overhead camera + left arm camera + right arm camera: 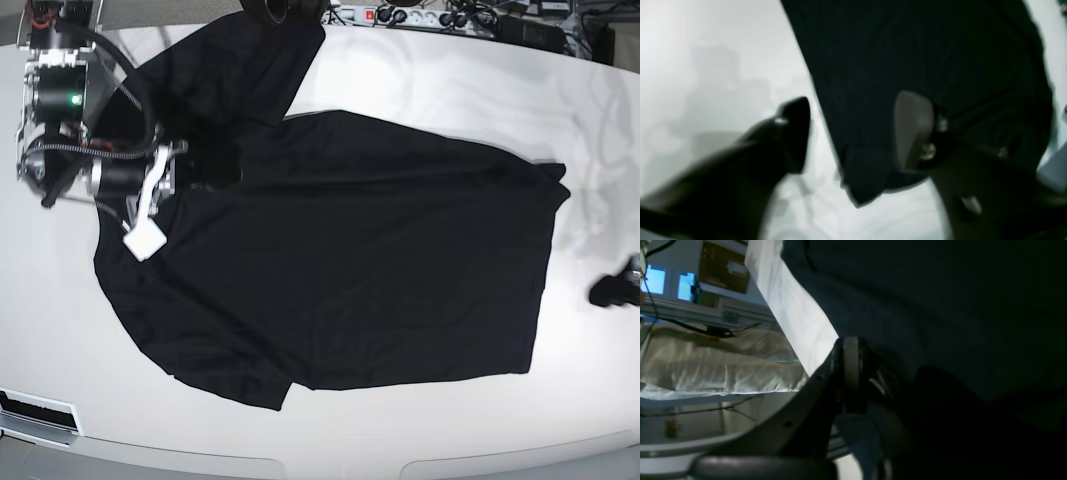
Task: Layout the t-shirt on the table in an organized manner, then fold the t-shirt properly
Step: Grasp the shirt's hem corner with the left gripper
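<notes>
So the table is a big glossy white slab with rounded edges, and the t-shirt is spread over most of its middle. It's plain black, soft and matte, mostly flat, with one sleeve bunched up toward the far corner and the near hem sitting a bit crooked. Looks to me like we're in the layout step, not folding yet.

The right gripper is at the shirt's shoulder area, on the left of the base view. Its fingers are pressed together, and from the wrist view I'd say they're pinching the fabric, though it's dark in there.

The left gripper is well above the table at the opposite edge of the shirt. Its fingers are spread, one over bare table and the pale pad over the cloth, with the shirt's edge between them and nothing clamped.

Next move, I'd guess: close on that edge, then pull both ends apart to smooth the wrinkles.
</notes>
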### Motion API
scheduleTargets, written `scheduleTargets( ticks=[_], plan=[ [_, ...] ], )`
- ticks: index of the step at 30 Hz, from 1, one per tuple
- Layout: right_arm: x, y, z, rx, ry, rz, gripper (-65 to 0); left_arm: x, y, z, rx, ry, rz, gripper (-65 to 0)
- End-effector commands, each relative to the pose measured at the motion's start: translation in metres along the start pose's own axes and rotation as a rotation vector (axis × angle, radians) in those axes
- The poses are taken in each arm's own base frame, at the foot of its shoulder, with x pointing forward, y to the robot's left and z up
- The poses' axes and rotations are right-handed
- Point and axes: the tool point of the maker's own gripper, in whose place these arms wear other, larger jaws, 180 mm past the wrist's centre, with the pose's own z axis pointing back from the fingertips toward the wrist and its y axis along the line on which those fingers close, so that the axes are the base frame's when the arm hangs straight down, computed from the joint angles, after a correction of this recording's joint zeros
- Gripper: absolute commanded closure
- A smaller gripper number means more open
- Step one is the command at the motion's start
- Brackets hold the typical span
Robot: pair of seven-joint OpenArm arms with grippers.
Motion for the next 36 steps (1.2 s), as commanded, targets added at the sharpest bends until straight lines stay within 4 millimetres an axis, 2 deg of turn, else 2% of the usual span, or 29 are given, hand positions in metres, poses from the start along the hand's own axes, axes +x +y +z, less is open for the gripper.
scheduleTargets(
  ticks=[1,2,3,7,14,18,27,30,31,36],
  plan=[
    [0.009,0.004,0.005,0.010,-0.034,0.023,0.0,0.010,-0.001,0.001,0.002,-0.032,-0.019,-16.8],
    [0.005,0.004,0.004,0.011,-0.028,0.014,0.0,0.003,-0.004,-0.011,-0.002,-0.013,-0.024,-5.2],
    [0.003,0.004,0.004,0.011,-0.026,0.010,0.0,-0.002,-0.009,-0.022,-0.006,0.000,-0.034,0.0],
    [0.003,0.004,0.004,0.010,-0.026,0.011,0.0,-0.009,-0.020,-0.056,0.012,-0.002,-0.110,0.0],
    [0.005,0.004,0.004,0.011,-0.029,0.015,0.0,-0.034,-0.032,-0.093,0.047,0.079,-0.199,0.0],
    [0.005,0.004,0.005,0.009,-0.027,0.016,0.0,-0.069,-0.034,-0.101,0.051,0.209,-0.232,0.0],
    [0.010,0.004,0.006,0.010,-0.035,0.027,0.0,-0.113,-0.006,-0.103,0.225,0.261,-0.182,0.0],
    [0.012,0.004,0.006,0.010,-0.038,0.031,0.0,-0.108,0.000,-0.106,0.262,0.203,-0.225,0.0],
    [0.014,0.004,0.006,0.010,-0.039,0.033,0.0,-0.100,0.000,-0.108,0.263,0.167,-0.239,0.0],
    [0.019,0.004,0.006,0.009,-0.045,0.044,0.0,-0.042,0.010,-0.112,0.299,-0.019,-0.308,0.0]
  ],
)
